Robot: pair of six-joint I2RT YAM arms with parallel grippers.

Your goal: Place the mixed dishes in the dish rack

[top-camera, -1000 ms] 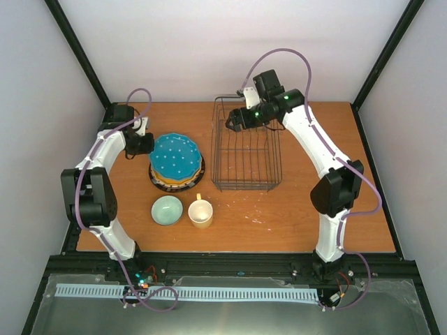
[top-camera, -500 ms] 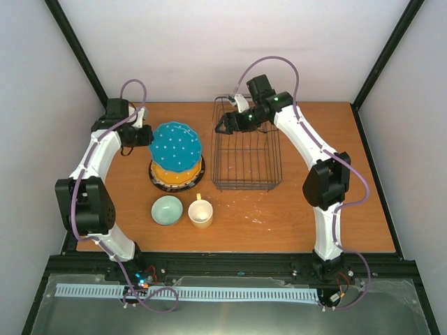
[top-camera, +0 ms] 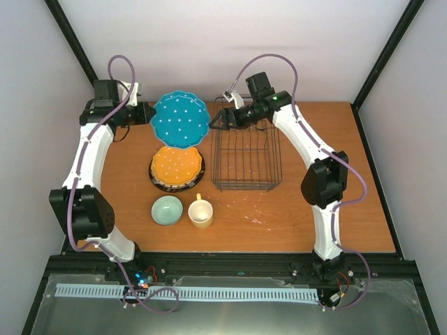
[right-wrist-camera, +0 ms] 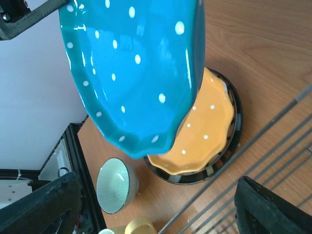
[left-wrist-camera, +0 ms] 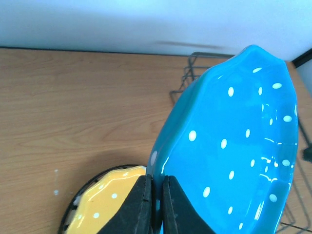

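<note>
My left gripper [top-camera: 149, 114] is shut on the rim of the teal dotted plate [top-camera: 180, 119] and holds it lifted and tilted above the table; it also shows in the left wrist view [left-wrist-camera: 234, 146] and the right wrist view [right-wrist-camera: 131, 73]. Below it the yellow-orange plate [top-camera: 177, 166] tops the stack, a dark-rimmed striped plate under it. The mint-green bowl [top-camera: 167, 210] and cream-yellow mug [top-camera: 201, 211] stand in front. The dish rack [top-camera: 246, 150] of dark wire is to the right. My right gripper [top-camera: 216, 121] is open at the rack's far left corner, close to the teal plate's right edge.
Black frame posts [top-camera: 77, 52] rise at the table's back corners. A white wall stands behind the table. The table's right part [top-camera: 328, 139] is bare wood beside the right arm.
My left gripper has lifted the teal dotted plate off the stack and carried it up and back, uncovering the yellow-orange plate. My right gripper has moved left to the rack's far left corner.
</note>
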